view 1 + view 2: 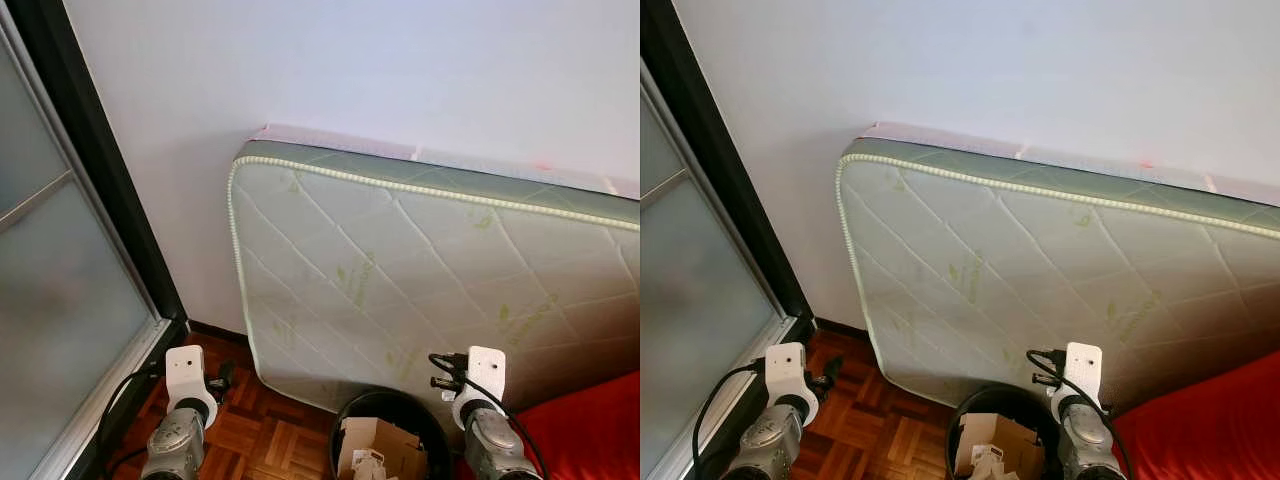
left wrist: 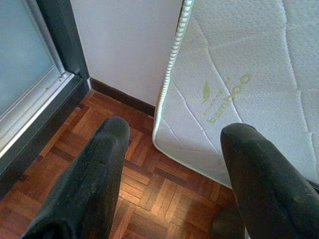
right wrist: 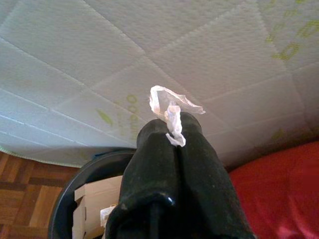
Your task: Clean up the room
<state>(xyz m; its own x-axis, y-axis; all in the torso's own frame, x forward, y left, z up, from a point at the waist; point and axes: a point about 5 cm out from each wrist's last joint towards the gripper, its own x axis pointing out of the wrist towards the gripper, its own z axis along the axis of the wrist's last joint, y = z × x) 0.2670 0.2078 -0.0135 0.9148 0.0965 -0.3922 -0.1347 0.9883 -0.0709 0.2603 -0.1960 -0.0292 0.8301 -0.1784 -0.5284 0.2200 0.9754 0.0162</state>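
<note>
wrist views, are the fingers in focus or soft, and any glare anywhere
Left wrist view: the near fingers look soft, and a bright sheen sits on the wooden floor. Right wrist view: the fingers look fairly sharp, as does the scrap of plastic.

The head's stereo pair looked forward and steeply down from above both wrists, facing a quilted mattress (image 1: 420, 270) leaned against a white wall (image 1: 300, 70), with a frosted sliding door (image 1: 50, 300) at the robot's left; the right eye framed the same scene shifted slightly sideways. The left wrist camera sat close behind the left gripper (image 2: 172, 149), looking down at parquet floor (image 2: 149, 194) and the mattress's corner. The right wrist camera looked along the right gripper (image 3: 172, 124), close to the mattress face, catching the black bin (image 3: 89, 174) and red fabric (image 3: 279, 194) that the head views also showed.
</note>
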